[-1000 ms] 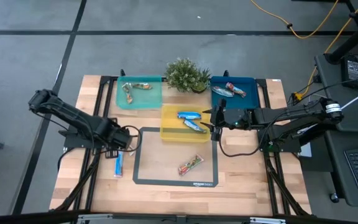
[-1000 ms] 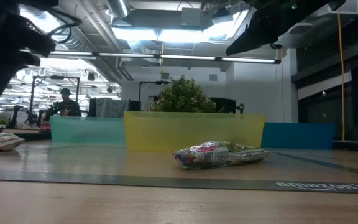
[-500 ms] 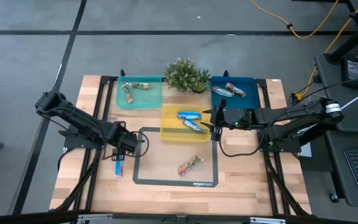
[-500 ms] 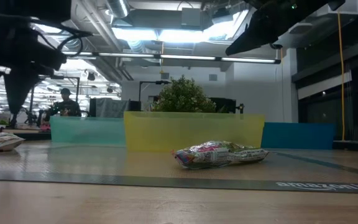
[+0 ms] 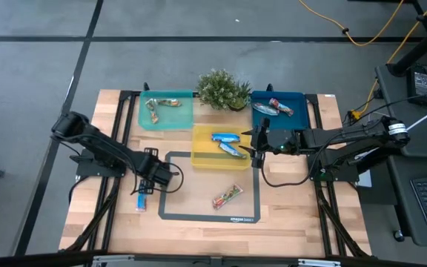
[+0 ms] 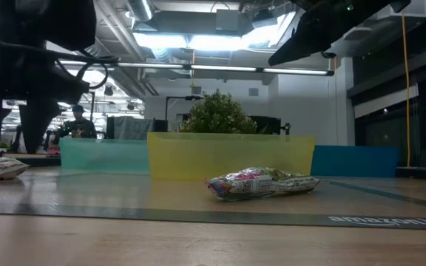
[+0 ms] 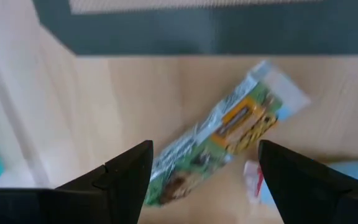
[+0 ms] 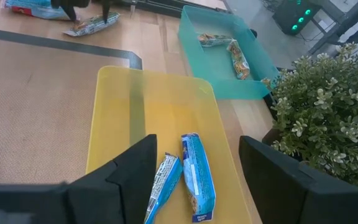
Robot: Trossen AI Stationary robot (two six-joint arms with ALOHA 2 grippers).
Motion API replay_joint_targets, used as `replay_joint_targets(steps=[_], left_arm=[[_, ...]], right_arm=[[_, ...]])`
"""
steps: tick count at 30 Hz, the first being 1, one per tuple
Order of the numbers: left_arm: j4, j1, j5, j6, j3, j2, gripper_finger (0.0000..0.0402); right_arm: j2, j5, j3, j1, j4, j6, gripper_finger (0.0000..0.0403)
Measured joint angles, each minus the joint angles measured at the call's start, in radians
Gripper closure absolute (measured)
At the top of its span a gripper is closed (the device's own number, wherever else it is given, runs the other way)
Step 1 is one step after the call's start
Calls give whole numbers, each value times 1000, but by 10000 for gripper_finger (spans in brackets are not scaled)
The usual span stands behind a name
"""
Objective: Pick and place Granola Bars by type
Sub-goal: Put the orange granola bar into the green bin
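Observation:
My left gripper (image 5: pixel 153 184) hangs open at the mat's left edge, pointing down. In the left wrist view its fingers stand on either side of a tan-green granola bar (image 7: pixel 225 134) that lies flat on the wood; I see no touch. A blue bar (image 5: pixel 141 201) lies right beside it. A silvery bar with red print (image 5: pixel 228 196) lies on the mat. My right gripper (image 5: pixel 256 141) waits open over the yellow tray's right end, holding nothing. Two blue bars (image 8: pixel 188 180) lie in that tray.
Teal tray (image 5: pixel 145 119) holds two tan bars, yellow tray (image 5: pixel 202 159) sits mid-table, blue tray (image 5: pixel 296 100) holds silvery-red bars. A potted plant (image 5: pixel 223 89) stands between the far trays. The black-edged mat (image 5: pixel 199 215) has bare room around the silvery bar.
My left gripper has moved toward the table's right and near edges and come down, from beside the mat's far left corner to over the tan-green bar. The right arm and the bars in the trays have kept still.

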Motion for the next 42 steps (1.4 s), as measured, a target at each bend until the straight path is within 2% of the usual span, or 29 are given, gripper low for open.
replay_joint_targets(steps=[10,16,21,31,36,42], left_arm=[[112,37,83,27,-51,43,121],[121,53,126,-11,-77,39,141],[124,52,138,-17,-77,39,183],[107,52,126,-15,-52,39,294],[62,52,118,-5,34,5,335],[-19,52,71,-15,207,-55,359]], right_arm=[[0,0,0,0,0,-1,174],[0,0,0,0,0,-2,174],[0,0,0,0,0,-1,174],[0,0,0,0,0,-2,174],[0,0,0,0,1,-1,174],[0,0,0,0,6,-1,174]])
